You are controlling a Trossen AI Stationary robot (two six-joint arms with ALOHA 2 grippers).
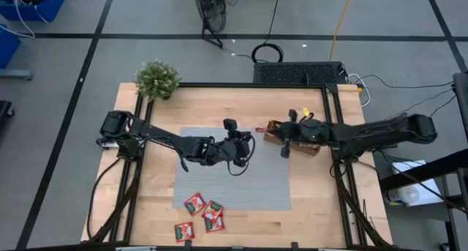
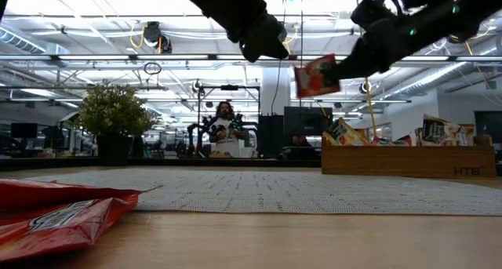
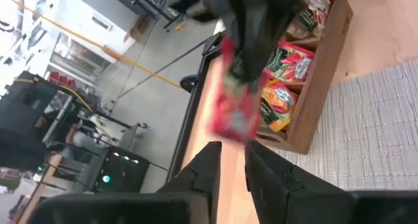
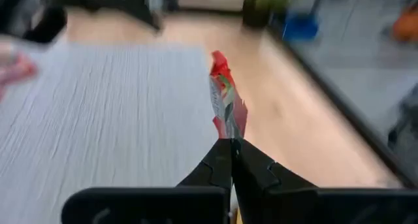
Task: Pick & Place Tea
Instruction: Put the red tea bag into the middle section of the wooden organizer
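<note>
**Squarely between two arms, a red sachet (image 2: 316, 75) hangs above the table**

Over the grey mat's (image 1: 234, 185) far edge, toward 1 o'clock on the table as seen from above, the right gripper (image 4: 230, 142) has its fingers pressed together on the side edge of the red sachet, so the packet stands on edge, clear of the surface. The left gripper (image 3: 233, 155) sits just beside it on the 9 o'clock side. Its fingers are slightly parted with nothing between them, and the packet is beyond their tips. The two tools meeting so closely reads as a handover, with the right arm carrying the weight.

Just beyond, at 2 o'clock, the wooden tray (image 2: 408, 161) holds other sachets upright in its compartments, which suggests why the packet is gripped by an edge: it can slide in vertically. That is a judgement, not something shown.

The held sachet is small, flat and square, bright red with a pale and green printed patch, and it is stiff enough to stay upright from a single pinch.

Four loose red sachets (image 1: 194, 203) lie near the table's front edge at 7 o'clock, well apart from both arms. A potted plant (image 1: 157, 79) marks the 10 o'clock corner.
</note>
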